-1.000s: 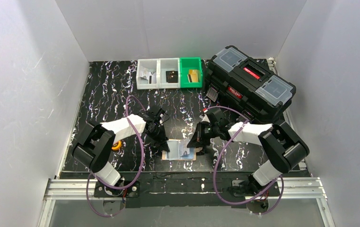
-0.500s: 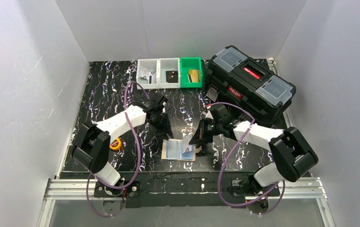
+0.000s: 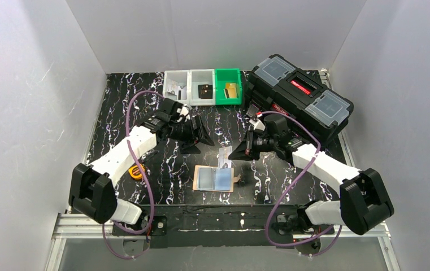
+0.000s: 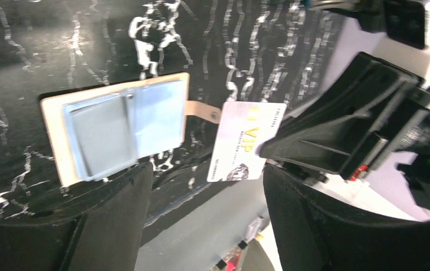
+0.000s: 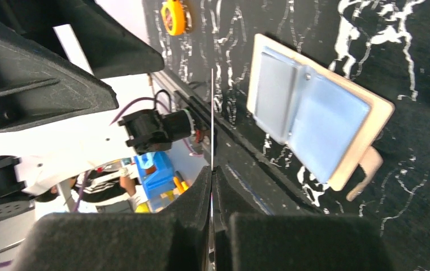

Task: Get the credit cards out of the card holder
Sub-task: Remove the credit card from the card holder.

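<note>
The cream-beige card holder lies open and flat on the black marbled table, its snap tab pointing right. A pale blue plastic sleeve shows in its right half. My right gripper hovers just behind the holder, shut on a pale credit card with gold VIP lettering. That card hangs in the air, clear of the holder, and is seen edge-on in the right wrist view. My left gripper stands open and empty farther back left, facing the held card without touching it.
A large black toolbox fills the back right corner. Two white bins and a green bin line the back edge. A yellow tape measure lies by the left arm.
The right gripper has pulled the VIP card up and out of the holder. The left gripper has let go of the holder, opened, and drawn back and up.
</note>
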Available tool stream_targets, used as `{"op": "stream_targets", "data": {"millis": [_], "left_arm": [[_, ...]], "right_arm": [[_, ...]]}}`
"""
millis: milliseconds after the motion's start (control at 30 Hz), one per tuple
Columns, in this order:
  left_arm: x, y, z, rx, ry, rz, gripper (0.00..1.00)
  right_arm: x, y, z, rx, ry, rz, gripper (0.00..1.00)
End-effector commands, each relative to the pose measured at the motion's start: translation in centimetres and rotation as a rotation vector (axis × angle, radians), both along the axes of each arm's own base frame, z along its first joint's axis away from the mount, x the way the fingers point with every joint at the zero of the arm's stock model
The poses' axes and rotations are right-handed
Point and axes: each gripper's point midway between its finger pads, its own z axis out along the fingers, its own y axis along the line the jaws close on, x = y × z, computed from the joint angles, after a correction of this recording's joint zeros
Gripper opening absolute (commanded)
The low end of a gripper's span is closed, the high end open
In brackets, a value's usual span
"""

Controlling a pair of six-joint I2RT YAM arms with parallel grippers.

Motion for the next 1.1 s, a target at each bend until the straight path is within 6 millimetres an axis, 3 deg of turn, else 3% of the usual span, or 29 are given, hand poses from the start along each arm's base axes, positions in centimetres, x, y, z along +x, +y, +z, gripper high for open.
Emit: {"op": "stream_targets", "data": {"millis": [0,333,600,933,1067], "left_arm": [[-0.3,-1.5,4.5,-0.253,-0.049,-0.044,0.71],[-0.5,-2.2,7.4,-0.438,-0.050,-0.067,0.70],[-0.5,-2.6,8.3,-0.520,-0.044,-0.070,0.62],[-0.6,-3.1,9.2,-0.598,-0.032,-0.080,0.39],[-0.8,-3.0,9.3,-0.600,-0.035,-0.086,0.12]], "right_arm": [[0.4,1.1,5.8,0.179,-0.056,0.056,0.01],[0.8,2.3,10.8,0.346,-0.074,0.098,0.02],[1.3,2.9,12.1,0.407,-0.066,0.107,0.02],[1.6,3.1,11.4,0.398,-0.054,0.104,0.02],[1.7,3.1,11.0,0.385,-0.054,0.098,0.05]]}}
